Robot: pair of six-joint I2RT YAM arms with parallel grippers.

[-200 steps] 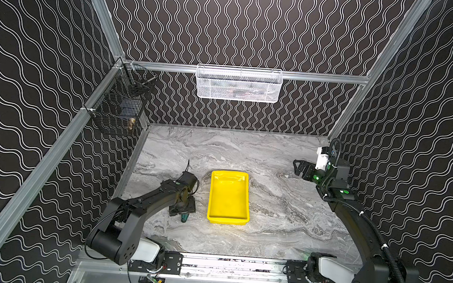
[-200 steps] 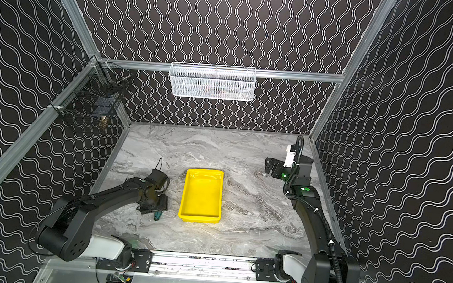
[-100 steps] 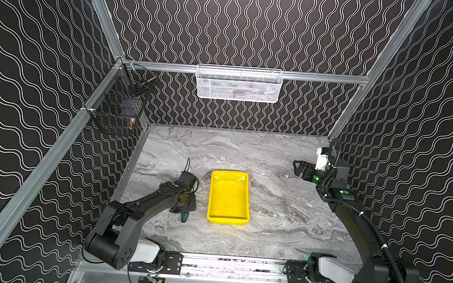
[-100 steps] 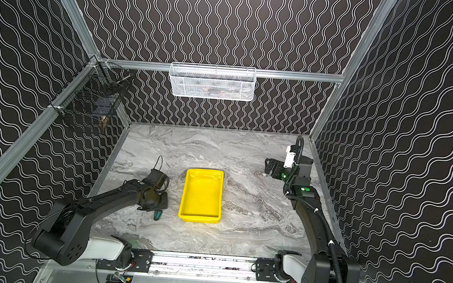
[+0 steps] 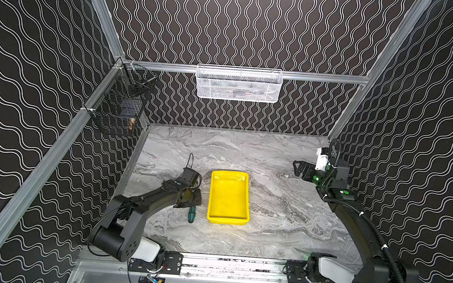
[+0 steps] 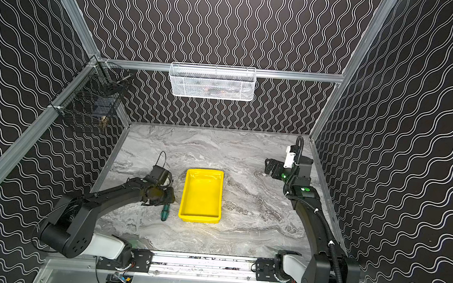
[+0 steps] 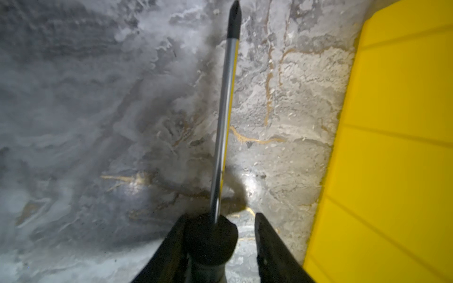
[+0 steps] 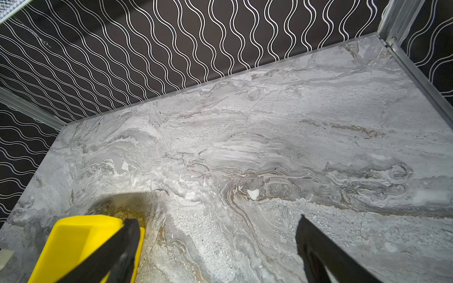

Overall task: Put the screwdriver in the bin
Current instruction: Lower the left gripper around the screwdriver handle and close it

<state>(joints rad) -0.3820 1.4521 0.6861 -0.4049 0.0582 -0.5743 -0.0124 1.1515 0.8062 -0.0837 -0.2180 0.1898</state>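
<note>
My left fingers [image 7: 175, 245] straddle the screwdriver [image 7: 223, 127] handle; I can't tell if they're clamped. Screwdriver is outside the bin [image 5: 228, 197], just beside its left wall, toward the bench [image 5: 282, 228] front edge. My right fingers [image 8: 311, 242] are spread, empty. Grasp, lift and drop remain.

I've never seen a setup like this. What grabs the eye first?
The bright yellow bin in the middle of the grey marbled table, boxed in by black walls with white wavy lines. Beside it, on the left in both top views, is a teal-handled screwdriver, its handle between the fingers of the left tool.
</note>
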